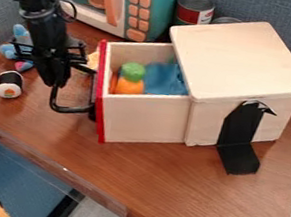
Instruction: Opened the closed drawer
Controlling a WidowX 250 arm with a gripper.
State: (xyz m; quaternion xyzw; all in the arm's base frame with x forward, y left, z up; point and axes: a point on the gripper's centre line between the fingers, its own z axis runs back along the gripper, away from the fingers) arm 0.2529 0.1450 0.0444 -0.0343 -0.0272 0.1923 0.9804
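The black gripper (55, 74) hangs at the left, its lower end at the black handle (70, 110) of the drawer. That handle sticks out to the left from the drawer's red front edge (99, 107). The wooden drawer (145, 121) stands open, pulled out leftward from its wooden box (239, 57). Inside it lie a green and orange toy (131, 78) and a blue cloth (164, 79). The gripper is outside the drawer, left of its front.
A toy microwave (144, 9) and a can (194, 8) stand behind the box. A sushi-like toy (10, 84) and a blue plush toy (19, 38) lie at the left. A black bracket (240, 138) stands against the box's front side. The table's edge (47, 160) runs along the lower left.
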